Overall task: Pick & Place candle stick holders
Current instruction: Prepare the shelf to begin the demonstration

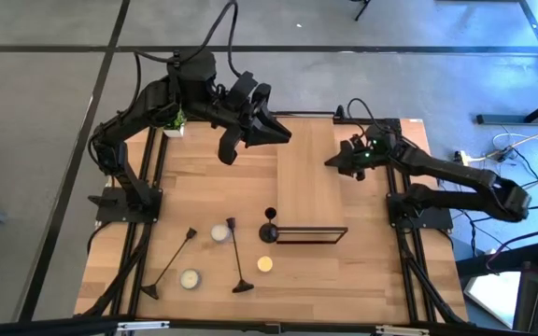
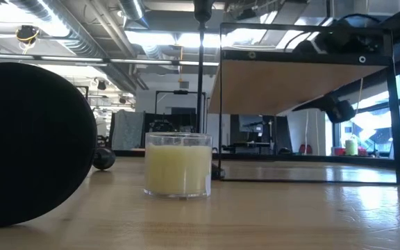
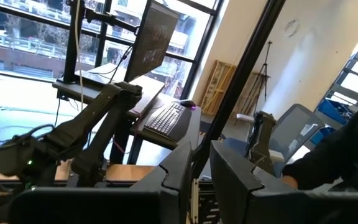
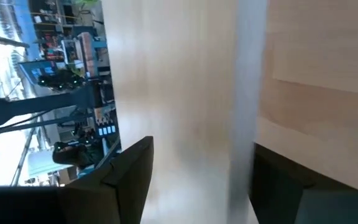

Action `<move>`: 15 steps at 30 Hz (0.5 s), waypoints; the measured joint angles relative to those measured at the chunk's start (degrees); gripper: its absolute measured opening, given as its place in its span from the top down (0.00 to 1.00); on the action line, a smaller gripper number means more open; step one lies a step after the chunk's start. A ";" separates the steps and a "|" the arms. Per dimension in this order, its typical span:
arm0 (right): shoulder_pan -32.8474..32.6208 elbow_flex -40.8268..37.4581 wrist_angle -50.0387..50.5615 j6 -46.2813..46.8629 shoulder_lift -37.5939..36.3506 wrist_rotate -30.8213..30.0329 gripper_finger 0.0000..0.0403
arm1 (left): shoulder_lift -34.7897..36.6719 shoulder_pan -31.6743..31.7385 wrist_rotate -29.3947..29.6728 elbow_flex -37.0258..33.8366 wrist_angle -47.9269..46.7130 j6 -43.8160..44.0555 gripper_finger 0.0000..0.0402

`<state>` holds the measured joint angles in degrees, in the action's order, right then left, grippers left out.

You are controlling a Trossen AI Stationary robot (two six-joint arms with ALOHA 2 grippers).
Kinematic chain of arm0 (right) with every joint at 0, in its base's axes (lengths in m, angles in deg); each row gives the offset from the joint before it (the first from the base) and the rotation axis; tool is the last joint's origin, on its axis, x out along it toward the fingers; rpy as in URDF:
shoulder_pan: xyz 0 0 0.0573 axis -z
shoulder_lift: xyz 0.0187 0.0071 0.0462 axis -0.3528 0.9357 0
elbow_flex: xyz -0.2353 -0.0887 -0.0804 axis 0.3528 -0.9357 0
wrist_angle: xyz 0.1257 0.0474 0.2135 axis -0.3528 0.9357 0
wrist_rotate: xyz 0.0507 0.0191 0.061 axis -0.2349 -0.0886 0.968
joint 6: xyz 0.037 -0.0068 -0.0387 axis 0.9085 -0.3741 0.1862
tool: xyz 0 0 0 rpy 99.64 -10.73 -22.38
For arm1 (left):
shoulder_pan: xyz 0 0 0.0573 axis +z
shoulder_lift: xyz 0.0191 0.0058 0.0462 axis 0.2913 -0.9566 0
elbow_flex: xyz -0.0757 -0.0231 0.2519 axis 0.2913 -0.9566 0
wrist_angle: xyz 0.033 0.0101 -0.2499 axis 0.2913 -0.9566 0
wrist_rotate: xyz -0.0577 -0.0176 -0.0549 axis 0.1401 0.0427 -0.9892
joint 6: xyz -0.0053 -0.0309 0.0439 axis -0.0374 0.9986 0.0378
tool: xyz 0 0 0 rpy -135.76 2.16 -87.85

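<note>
Two tall black candle stick holders lie on the table, one (image 1: 170,263) near the left front and one (image 1: 236,254) beside it, whose round base (image 2: 26,146) fills the low view's left. A tall holder (image 1: 270,229) stands upright on its base by the wooden shelf. My left gripper (image 1: 271,131) (image 3: 201,163) hangs high over the table's far middle, level, its fingers almost together with nothing between them. My right gripper (image 1: 332,161) (image 4: 197,155) is open and empty over the shelf's right edge.
A raised wooden shelf (image 1: 311,177) on a black wire frame (image 2: 394,104) takes up the table's middle right. Two white candles (image 1: 219,232) (image 1: 190,278) and a yellow one (image 1: 265,264) sit among the holders. A small potted plant (image 1: 174,123) stands at the far left corner.
</note>
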<state>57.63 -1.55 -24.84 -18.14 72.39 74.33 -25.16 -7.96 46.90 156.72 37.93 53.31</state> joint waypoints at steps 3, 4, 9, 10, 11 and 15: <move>1.02 -0.04 3.89 -0.18 -4.12 0.55 0.42 | 0.00 0.02 0.00 0.00 0.02 -0.02 0.87; 1.21 -0.04 5.61 -0.18 -5.83 0.60 0.42 | 0.00 0.02 0.00 0.00 0.02 -0.02 0.87; 1.61 -0.04 8.40 0.95 -13.26 0.66 0.42 | 0.00 0.02 0.01 0.00 -2.30 -0.88 0.87; 1.59 -0.04 8.31 1.39 -14.78 0.74 0.42 | 0.00 0.10 0.02 0.00 -3.84 -1.25 0.87; 1.59 -0.04 7.70 2.15 -16.09 0.84 0.42 | 0.00 0.31 0.01 0.00 -5.60 -1.52 0.87; 1.59 -0.04 4.39 4.53 -21.55 0.90 0.42 | 0.00 1.47 0.07 0.00 -13.65 -1.97 0.87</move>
<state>59.22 -1.59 -20.45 -13.62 50.84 75.24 -25.16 -6.49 46.96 156.72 24.27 51.34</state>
